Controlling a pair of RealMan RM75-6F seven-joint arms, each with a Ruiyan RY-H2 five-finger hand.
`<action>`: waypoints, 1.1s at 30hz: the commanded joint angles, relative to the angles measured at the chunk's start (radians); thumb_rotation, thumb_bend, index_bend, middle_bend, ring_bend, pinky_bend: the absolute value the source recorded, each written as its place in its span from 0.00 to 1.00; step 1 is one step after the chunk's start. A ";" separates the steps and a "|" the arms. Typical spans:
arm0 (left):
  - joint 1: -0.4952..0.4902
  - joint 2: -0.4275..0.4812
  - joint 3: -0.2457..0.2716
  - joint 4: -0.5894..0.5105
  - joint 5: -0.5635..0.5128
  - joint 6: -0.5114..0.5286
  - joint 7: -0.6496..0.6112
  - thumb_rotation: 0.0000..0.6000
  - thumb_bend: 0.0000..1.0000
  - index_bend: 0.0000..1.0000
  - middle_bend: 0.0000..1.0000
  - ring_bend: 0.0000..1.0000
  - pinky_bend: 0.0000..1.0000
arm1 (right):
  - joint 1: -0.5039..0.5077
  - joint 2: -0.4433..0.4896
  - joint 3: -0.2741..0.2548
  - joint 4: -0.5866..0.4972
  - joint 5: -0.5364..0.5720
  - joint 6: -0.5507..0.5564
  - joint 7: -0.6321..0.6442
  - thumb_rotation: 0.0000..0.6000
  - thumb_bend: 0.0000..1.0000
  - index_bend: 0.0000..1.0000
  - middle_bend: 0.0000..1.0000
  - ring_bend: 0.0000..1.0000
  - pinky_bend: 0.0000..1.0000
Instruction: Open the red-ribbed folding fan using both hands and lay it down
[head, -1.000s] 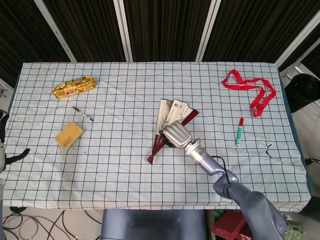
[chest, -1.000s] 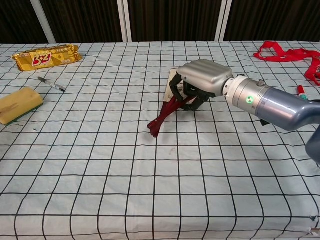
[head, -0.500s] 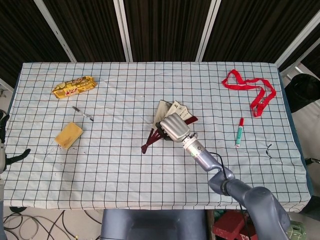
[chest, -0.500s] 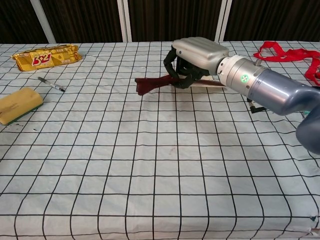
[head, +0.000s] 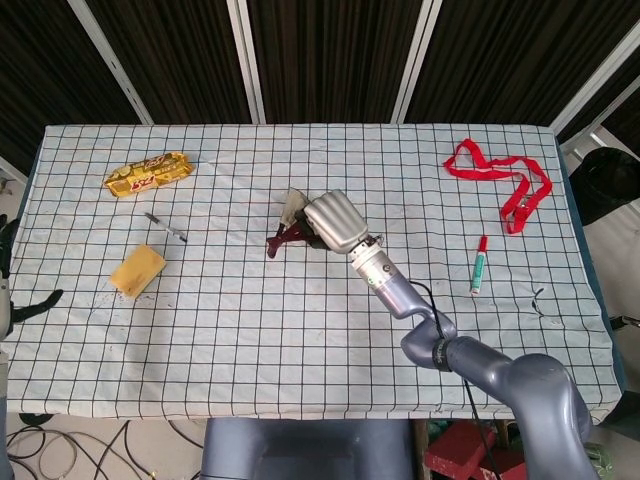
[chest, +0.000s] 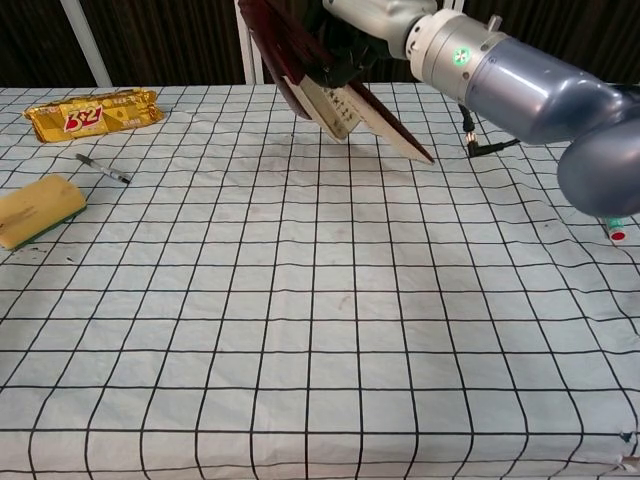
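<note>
Red ribs and cream paper hung clear of the table: the right hand (head: 335, 224) had raised the folding fan (chest: 335, 95), which a second before lay on the checked cloth (chest: 300, 330) under its fingers. Those fingers were clenched round the ribs near the pivot end, with the partly spread leaves drooping below them. By my judgement that meant the pick-up was done, while the opening and laying down were still to come.

Part of the left hand (head: 28, 305) showed at the table's edge, well apart from the fan, its thumb and fingers spread. It would have to come across before both could spread the fan.

Far to the left of the fingers lay a yellow sponge (head: 138, 270), a pen (head: 165, 228) and a snack packet (head: 148, 173); to their right, a red ribbon (head: 498, 178) and a marker (head: 480, 263). None stood in the way.
</note>
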 joint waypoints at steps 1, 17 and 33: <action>-0.036 0.013 -0.028 -0.020 0.000 -0.023 0.016 1.00 0.00 0.04 0.00 0.00 0.00 | 0.020 0.042 0.032 -0.056 0.031 -0.026 -0.038 1.00 0.48 0.87 1.00 1.00 0.93; -0.328 0.009 -0.156 0.077 -0.003 -0.238 0.129 1.00 0.09 0.26 0.08 0.00 0.00 | 0.031 0.126 0.070 -0.195 0.095 -0.052 -0.118 1.00 0.48 0.88 1.00 1.00 0.93; -0.521 -0.103 -0.110 0.311 0.009 -0.429 0.104 1.00 0.15 0.42 0.14 0.00 0.00 | 0.039 0.160 0.092 -0.274 0.154 -0.070 -0.163 1.00 0.48 0.89 1.00 1.00 0.93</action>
